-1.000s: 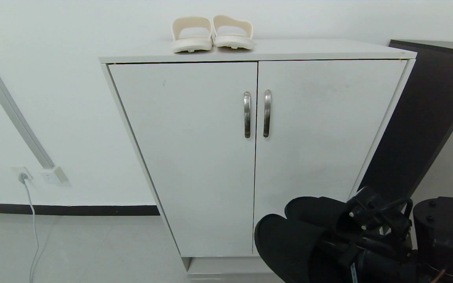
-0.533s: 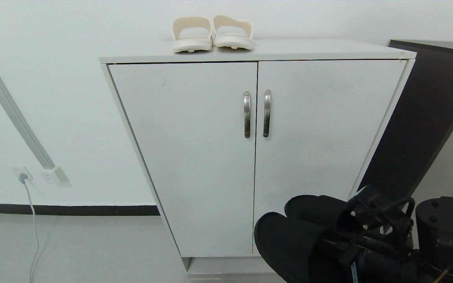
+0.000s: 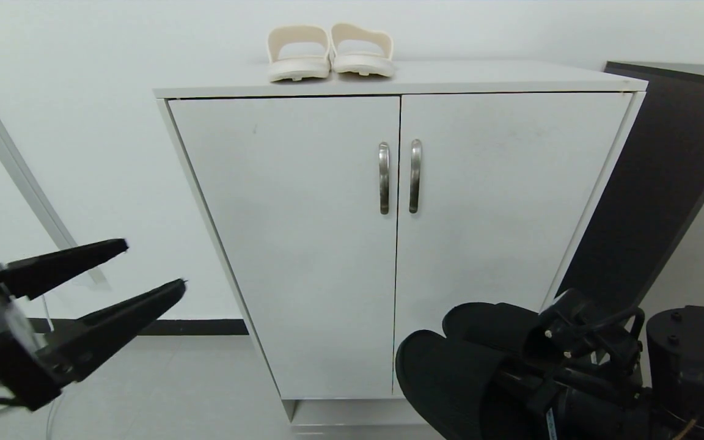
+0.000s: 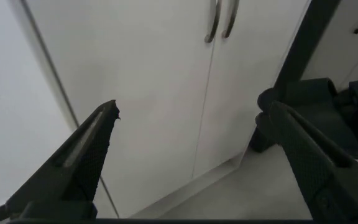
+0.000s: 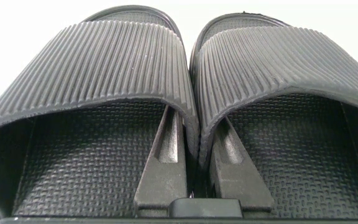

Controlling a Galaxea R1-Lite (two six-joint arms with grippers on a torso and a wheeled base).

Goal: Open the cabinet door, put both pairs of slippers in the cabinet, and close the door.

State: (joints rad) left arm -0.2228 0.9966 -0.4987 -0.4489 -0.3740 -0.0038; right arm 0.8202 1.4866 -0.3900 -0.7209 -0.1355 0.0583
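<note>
Head view: cream slippers (image 3: 330, 55) sit near the front edge of the cabinet (image 3: 511, 76) top, and its doors (image 3: 303, 244) are closed. The left claw (image 3: 155, 264) gapes wide, empty, off the cabinet's left side.

Left wrist view: the handles (image 4: 221, 18) look rigid and are best hooked mid-bar.

Right wrist view: the right claw (image 5: 197, 168) pinches the black slippers (image 5: 104, 68) by their adjoining walls. They are likely light and bendy. No legible writing.

White wall (image 3: 83, 134), plain painted finish. Grey cable trunking (image 3: 3, 146) is fixed to it on the left, running diagonally downward. Black skirting strip (image 3: 205, 327) runs along the foot of the wall, where it meets a light grey floor (image 3: 175, 391). On the right stands a dark upright panel (image 3: 663, 183), its surface matt.
</note>
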